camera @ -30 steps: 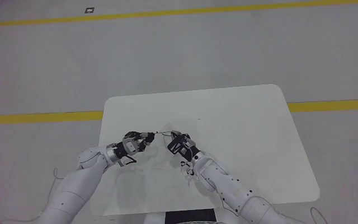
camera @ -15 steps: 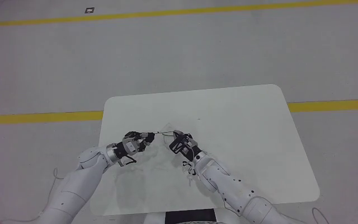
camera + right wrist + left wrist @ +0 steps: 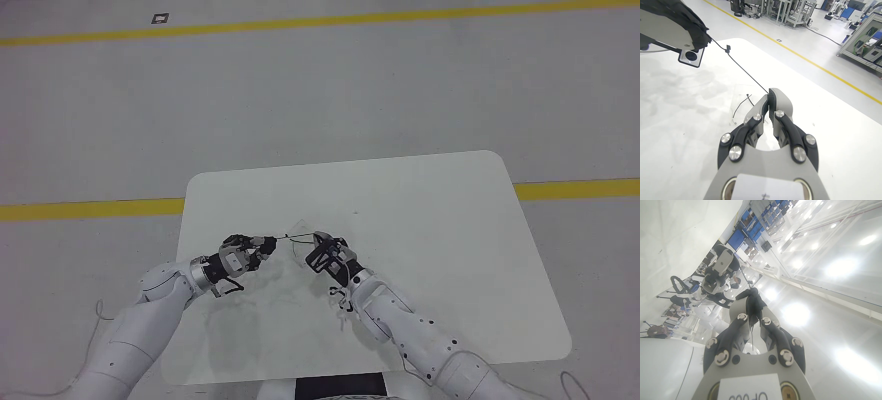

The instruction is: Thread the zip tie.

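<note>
A thin black zip tie (image 3: 745, 73) is stretched in the air between my two grippers, above the white table (image 3: 430, 210). Its small square head (image 3: 728, 49) sits on the strap close to the left gripper. My right gripper (image 3: 769, 95) is shut on one end of the strap. My left gripper (image 3: 700, 40), its fingertips wrapped in black, is shut on the other end. In the top view the left gripper (image 3: 264, 244) and right gripper (image 3: 311, 243) face each other with the zip tie (image 3: 290, 237) spanning the short gap. From the left wrist, the left gripper (image 3: 752, 294) pinches the zip tie (image 3: 749, 282).
A clear plastic sheet (image 3: 740, 89) lies on the table under the right gripper, with a spare black zip tie (image 3: 742, 103) and a white one (image 3: 732, 119) on it. The table's right half is bare. A yellow floor line (image 3: 300, 22) runs beyond the table.
My right gripper has shifted slightly to the right, away from the left one, with the strap still in it. The left gripper has kept still.
</note>
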